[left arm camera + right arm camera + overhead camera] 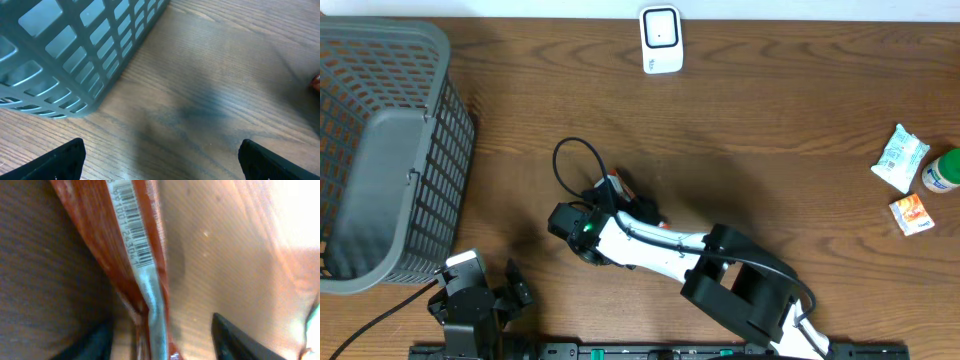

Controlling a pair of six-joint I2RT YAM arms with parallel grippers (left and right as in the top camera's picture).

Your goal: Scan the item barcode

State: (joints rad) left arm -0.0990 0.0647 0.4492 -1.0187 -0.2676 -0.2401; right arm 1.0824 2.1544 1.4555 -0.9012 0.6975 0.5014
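The red packet (131,255) looks like thin, crinkly foil, so probably light, floppy and slick. It lies mid-frame in the overhead view on the bench (770,120). The right gripper (161,327) straddles it, fingers apart. Pinch an edge or the seam end, leaving the barcode bare. The left gripper (160,157) gapes empty at lower left.

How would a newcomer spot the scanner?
Go to the far edge of the wooden table, right of the grey basket. The scanner sits alone near the middle: a rounded white box with a dark window, unlike the coloured packets at the right edge.
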